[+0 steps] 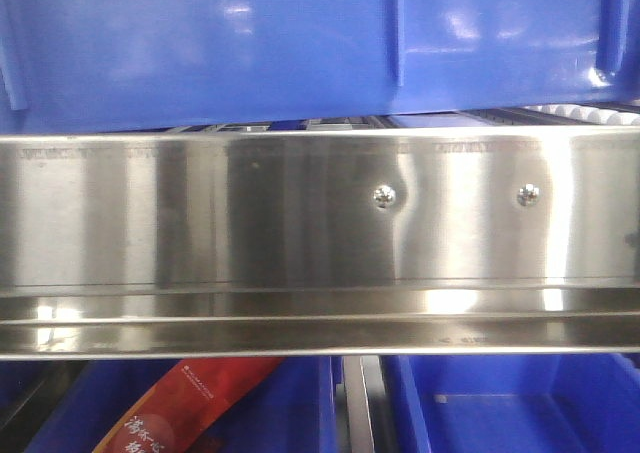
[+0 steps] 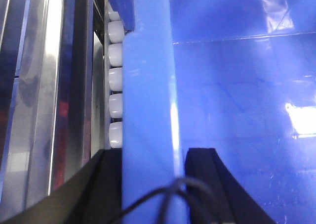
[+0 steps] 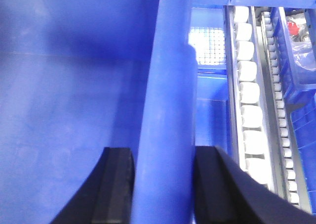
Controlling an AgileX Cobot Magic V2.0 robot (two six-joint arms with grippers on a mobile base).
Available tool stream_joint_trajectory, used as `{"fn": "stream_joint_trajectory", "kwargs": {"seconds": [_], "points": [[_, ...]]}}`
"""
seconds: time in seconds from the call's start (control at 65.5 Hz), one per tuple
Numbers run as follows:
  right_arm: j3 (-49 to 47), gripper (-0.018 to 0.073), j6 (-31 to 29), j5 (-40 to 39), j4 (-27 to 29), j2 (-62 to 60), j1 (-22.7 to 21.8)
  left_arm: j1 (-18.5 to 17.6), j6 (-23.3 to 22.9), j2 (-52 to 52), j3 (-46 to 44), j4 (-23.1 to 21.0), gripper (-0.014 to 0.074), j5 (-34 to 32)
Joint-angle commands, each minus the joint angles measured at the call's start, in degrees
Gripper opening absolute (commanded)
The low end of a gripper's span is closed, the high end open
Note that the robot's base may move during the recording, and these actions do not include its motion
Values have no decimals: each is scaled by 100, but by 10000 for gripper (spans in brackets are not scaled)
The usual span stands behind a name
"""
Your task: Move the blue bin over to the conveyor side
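Left tool (image 2: pixel 154 157) and right tool (image 3: pixel 163 155) each clamp a wall of the blue bin (image 1: pixel 200 43), one finger either side. White rollers (image 3: pixel 249 115) lie beside the bin.

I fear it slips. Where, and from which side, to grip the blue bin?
Take the blue bin by its thick top rim, from above, one tool per side wall. The upright wall fits between the fingers; the left tool and right tool straddle it.

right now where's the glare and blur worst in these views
Front view: bright glare streaks on the steel rack, blue bin soft above it. Left wrist: blown-out highlight on the bin wall. Right wrist: white rollers overexposed, bin rim blurred up close.
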Motion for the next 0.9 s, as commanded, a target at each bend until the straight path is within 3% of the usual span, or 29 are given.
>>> {"fn": "stream_joint_trajectory", "kwargs": {"seconds": [0.0, 0.885], "points": [[4, -79, -45, -98, 48, -169, 18, -8, 2, -206, -40, -19, -20, -43], [-6, -79, -45, -98, 48, -1282, 18, -8, 2, -1546, -40, -41, -20, -43]]}}
